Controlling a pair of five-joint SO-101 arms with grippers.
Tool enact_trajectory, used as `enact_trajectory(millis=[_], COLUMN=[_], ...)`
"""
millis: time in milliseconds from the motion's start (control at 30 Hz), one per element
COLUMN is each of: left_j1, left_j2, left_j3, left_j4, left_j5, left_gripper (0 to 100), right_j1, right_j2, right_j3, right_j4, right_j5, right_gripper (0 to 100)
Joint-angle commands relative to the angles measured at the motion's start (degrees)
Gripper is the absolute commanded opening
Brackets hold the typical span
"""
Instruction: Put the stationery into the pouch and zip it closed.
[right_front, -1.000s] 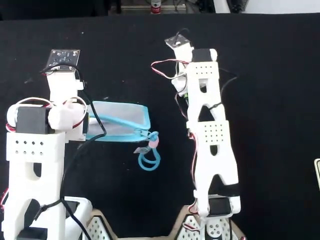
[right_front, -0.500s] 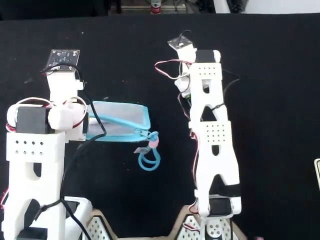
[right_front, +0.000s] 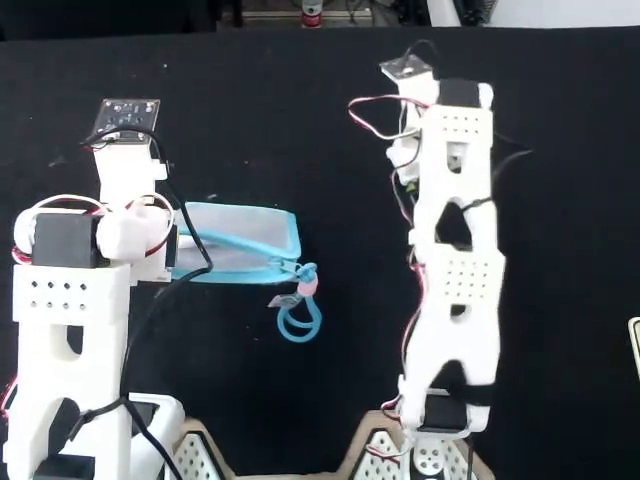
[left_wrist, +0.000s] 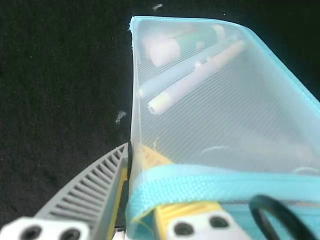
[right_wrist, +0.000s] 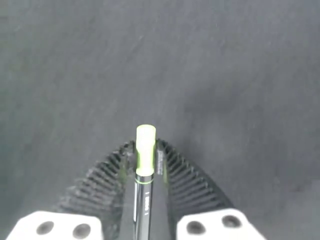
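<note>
A light blue mesh pouch (right_front: 240, 243) lies on the black table left of centre, its zipper end with a blue ring pull (right_front: 299, 318) toward the middle. Through the mesh in the left wrist view I see several pens and a white stick (left_wrist: 192, 82) inside the pouch (left_wrist: 220, 125). My left gripper (left_wrist: 142, 200) is shut on the pouch's edge at its left end. My right gripper (right_wrist: 142, 150) is shut on a black pen with a green cap (right_wrist: 145, 150), held above bare table. In the high view the right arm (right_front: 450, 250) stretches to the back right of the pouch.
Black cloth covers the table (right_front: 560, 200). A pale object (right_front: 635, 345) peeks in at the right edge. The arm bases (right_front: 300, 455) sit at the front edge. Open room lies between the pouch and the right arm.
The right arm has swung to the right and farther back, away from the pouch, carrying the pen. The left arm and pouch have not moved.
</note>
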Motion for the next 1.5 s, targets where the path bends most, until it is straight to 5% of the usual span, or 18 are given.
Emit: enact_trajectory(millis=[0,633,1033,1267,1467], left_j1=[0.57,0.57,0.57,0.57,0.57], left_j2=[-0.18,-0.18,-0.18,-0.18,-0.18], left_j3=[1.36,1.36,1.36,1.36,1.36], left_j4=[-0.70,-0.70,-0.70,-0.70,-0.70], left_j5=[0.00,0.00,0.00,0.00,0.00], left_gripper=[3,3,3,3,3], right_j1=[-1.32,-10.64,-26.11,-35.87,-47.30], right_j2=[-18.42,-75.74,-107.91,-121.71,-127.25], right_j3=[12.44,63.96,71.25,71.34,73.19], right_j4=[1.49,-10.46,-12.31,-20.75,-30.33], right_j5=[0.35,-0.09,-3.87,-17.76,-20.92], right_gripper=[1.1,1.1,1.1,1.1,1.1])
